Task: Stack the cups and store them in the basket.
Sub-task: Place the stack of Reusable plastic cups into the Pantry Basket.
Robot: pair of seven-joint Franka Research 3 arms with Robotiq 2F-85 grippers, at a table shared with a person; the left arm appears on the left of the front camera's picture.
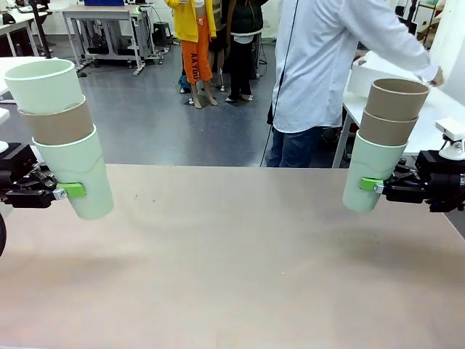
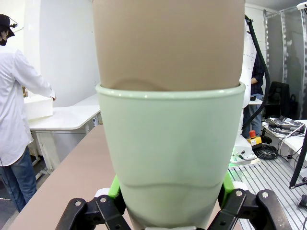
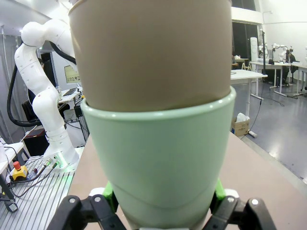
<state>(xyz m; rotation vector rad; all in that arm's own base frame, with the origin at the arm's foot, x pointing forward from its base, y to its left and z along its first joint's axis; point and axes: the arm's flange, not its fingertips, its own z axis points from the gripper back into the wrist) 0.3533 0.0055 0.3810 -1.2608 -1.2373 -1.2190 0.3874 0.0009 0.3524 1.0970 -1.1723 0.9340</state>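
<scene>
1. Tan tabletop [image 1: 232, 291] lay nearest the front camera. Above its left side, the left gripper [image 1: 76, 190] was clamped on the lowest cup of the left stack [image 1: 62, 138]. That stack ran mint, tan, mint from the bottom up, and its top leaned toward picture left.
2. Above the right side, the right gripper [image 1: 367, 185] was clenched on the mint bottom cup of the right stack [image 1: 385, 145]. Two tan cups were nested above it, and its top tipped toward picture right. Both stacks hung clear of the tabletop, well apart from each other.
3. At the far right, the basket [image 1: 361, 78] sat on a white side table [image 1: 436, 116] (not on the shared one). A person [image 1: 320, 65] in a white coat reached an arm over it.
4. In the left wrist view, the left stack [image 2: 172, 158] stood close to the lens. Green pads [image 2: 114, 188] pressed the mint cup's lower wall from both sides, and the tan cup sat inside its rim. Far off at picture left, the basket [image 2: 37, 106] rested on the side table with the person's hand at its end.
5. In the right wrist view, the right stack [image 3: 160, 158] was gripped the same way near its base, with a tan cup seated in the mint one. The white left arm [image 3: 43, 91] stood farther off at picture left.
</scene>
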